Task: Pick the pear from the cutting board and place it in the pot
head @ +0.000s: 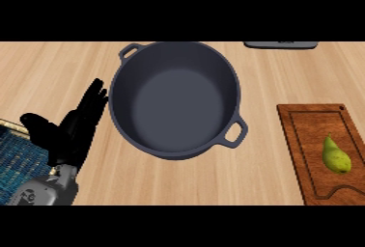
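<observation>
Head view. Worktop [178,185]: pale wood planks, seen steeply from above.

Pot [176,99]: dark grey, oval, two loop handles, nothing inside; stands at the middle of the worktop, toward its far edge.

Cutting board [314,159]: reddish-brown wood with a groove round its rim; lies at the worktop's right edge, apart from the pot.

Pear [336,155]: yellow-green, lying on the board's right half, stem pointing to the far edge.

Left hand [75,132]: black, fingers straight and close together, holding nothing; near the worktop's left edge, just beside the pot's left wall.

Dark flat object [281,44]: at the far edge, only partly in view.

Blue patterned item [21,154]: at the left edge, partly hidden by the left hand.
</observation>
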Action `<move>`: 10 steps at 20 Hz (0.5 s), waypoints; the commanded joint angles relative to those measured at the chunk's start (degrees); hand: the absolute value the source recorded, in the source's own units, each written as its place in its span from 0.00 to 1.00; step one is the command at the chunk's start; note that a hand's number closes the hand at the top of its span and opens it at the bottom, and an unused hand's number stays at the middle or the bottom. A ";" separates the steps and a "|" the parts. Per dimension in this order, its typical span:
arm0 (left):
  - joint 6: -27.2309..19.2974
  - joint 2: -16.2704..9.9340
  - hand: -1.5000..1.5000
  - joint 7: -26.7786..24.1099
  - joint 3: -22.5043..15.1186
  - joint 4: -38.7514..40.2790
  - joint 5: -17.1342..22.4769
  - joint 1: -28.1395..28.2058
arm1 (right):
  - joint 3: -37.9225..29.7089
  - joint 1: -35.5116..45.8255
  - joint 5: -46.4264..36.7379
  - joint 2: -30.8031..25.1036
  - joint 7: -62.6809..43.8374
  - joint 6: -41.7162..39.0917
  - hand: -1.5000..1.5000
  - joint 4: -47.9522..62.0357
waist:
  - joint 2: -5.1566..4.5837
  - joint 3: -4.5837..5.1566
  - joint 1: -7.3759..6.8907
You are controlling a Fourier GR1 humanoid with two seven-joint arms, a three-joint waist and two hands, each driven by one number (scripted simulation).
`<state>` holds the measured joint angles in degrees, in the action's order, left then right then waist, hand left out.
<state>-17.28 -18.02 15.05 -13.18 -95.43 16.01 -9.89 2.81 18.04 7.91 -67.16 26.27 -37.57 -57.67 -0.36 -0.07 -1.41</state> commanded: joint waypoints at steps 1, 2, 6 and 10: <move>-1.34 2.64 0.50 -0.39 -2.54 0.15 -2.06 0.46 | 4.41 4.70 -6.06 -2.60 1.40 -7.79 0.00 2.22 | -0.21 0.01 -0.93; -0.25 1.62 0.50 -0.56 -1.22 -0.15 -1.19 1.40 | 5.26 5.79 -7.27 -2.37 -0.12 -7.82 0.00 2.23 | -0.10 0.04 -0.81; 1.08 2.20 0.50 -1.17 -1.28 1.24 -1.50 0.03 | 9.13 12.04 -9.13 0.84 -8.25 -11.33 0.00 2.73 | -0.17 0.08 -0.91; 1.61 1.81 0.50 0.22 0.80 1.51 -1.70 -0.86 | 9.64 15.58 -10.98 5.61 -12.34 -12.76 0.00 5.38 | 0.11 0.08 0.20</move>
<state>-15.82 -16.75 14.57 -12.88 -94.38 15.04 -9.82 11.11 30.01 -0.87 -65.01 15.61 -45.48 -54.24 -0.38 -0.01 -1.79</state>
